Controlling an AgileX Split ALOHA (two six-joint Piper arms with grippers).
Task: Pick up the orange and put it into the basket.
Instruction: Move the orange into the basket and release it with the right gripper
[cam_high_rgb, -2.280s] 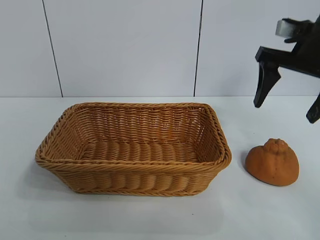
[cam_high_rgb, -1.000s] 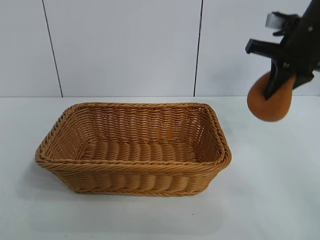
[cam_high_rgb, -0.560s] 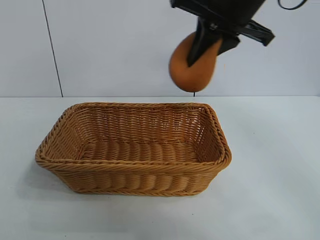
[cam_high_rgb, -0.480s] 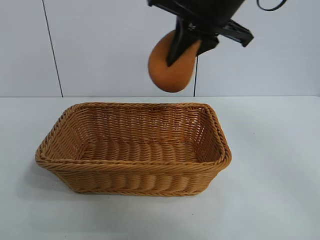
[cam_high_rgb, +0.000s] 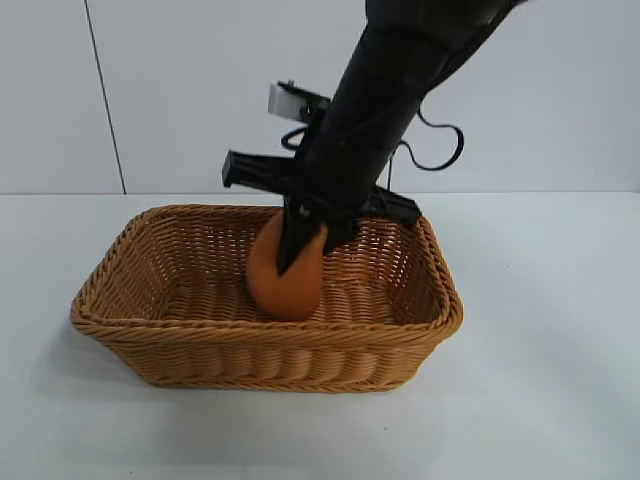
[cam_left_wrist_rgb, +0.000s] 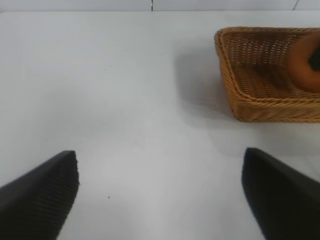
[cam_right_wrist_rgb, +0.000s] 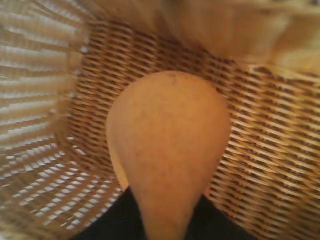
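Note:
The orange hangs low inside the wicker basket, near the middle, with my right gripper shut on its upper part; I cannot tell whether it touches the basket floor. In the right wrist view the orange fills the space between my black fingers, with the basket weave all around it. My left gripper stands open over bare table, well to the side of the basket, and the orange shows inside that basket.
The basket stands on a white table in front of a white panelled wall. Bare tabletop lies on both sides of the basket and in front of it.
My right arm has carried the orange leftward from above the basket's back rim and lowered it into the basket. The left gripper has stayed still.

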